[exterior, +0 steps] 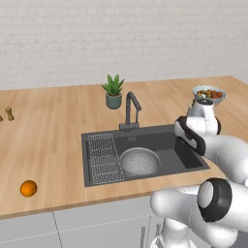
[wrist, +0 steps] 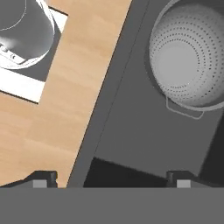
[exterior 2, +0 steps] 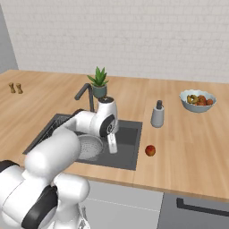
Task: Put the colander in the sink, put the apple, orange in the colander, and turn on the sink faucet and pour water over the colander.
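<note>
Round silvery perforated metal colander [exterior: 140, 161]: seated in dark grey sink [exterior: 191, 162]. Small red apple [exterior 2: 150, 150]: on bench, three o'clock of sink; likely light, smooth, rollable; grasp across middle. Claw [exterior 2: 112, 145]: wide, empty.

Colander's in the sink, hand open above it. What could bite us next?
1. The small red apple lies near the dark grey sink's edge; a nudge may roll it in.
2. The bright orange fruit sits far left, near the counter's front edge: a long reach.
3. The open hand hangs well above the perforated metal colander.
</note>
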